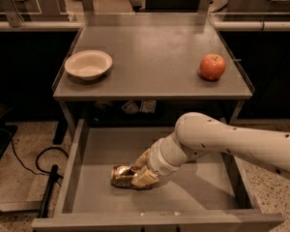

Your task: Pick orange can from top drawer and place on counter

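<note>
Found orange can (pixel 122 175) lying sideways on floor of open top drawer (pixel 72 168), toward 7 o'clock. Noted gripper (pixel 137 174) entering from 3 o'clock, jaws clamped across can's right end, evidently for lifting. Judged counter (pixel 154 52) at 12 o'clock, between bowl (pixel 88 64) and apple (pixel 212 66), suitable for set-down.

Below the counter's (pixel 154 42) front edge, the gripper (pixel 141 171) touches the orange can (pixel 121 176) in the open drawer (pixel 89 153). A bowl (pixel 88 64) sits near the left edge, an apple (pixel 212 66) near the right.

crushed orange can (pixel 122 176) lying in open grey top drawer (pixel 71 170), pincer (pixel 139 174) against it, counter (pixel 154 47) above
</note>
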Controlling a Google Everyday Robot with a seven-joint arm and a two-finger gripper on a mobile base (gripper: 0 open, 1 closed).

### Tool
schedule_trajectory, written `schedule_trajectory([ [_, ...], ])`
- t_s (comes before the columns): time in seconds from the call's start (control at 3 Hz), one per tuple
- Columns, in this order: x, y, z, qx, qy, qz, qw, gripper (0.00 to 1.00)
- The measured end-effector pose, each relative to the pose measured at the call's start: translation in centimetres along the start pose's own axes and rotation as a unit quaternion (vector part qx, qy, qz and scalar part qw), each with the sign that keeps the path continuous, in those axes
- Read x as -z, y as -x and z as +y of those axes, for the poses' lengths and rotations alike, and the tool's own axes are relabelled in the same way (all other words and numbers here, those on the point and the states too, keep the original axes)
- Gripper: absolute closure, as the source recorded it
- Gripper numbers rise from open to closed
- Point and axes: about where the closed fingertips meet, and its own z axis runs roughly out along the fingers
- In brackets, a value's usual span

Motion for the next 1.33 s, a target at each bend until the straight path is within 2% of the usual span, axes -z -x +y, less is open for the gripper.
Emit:
schedule_trajectory([
  [0.33,0.0,0.0,0.0,0.000,0.000,0.000,1.0000,0.87],
  [0.67,0.0,0.0,0.0,0.000,0.000,0.000,1.0000,1.00],
  [1.0,1.3,0.2,0.1,-0.022,-0.013,-0.007,0.9997,1.00],
  [1.33,4.7,0.9,-0.1,-0.051,-0.047,-0.007,0.9975,1.00],
])
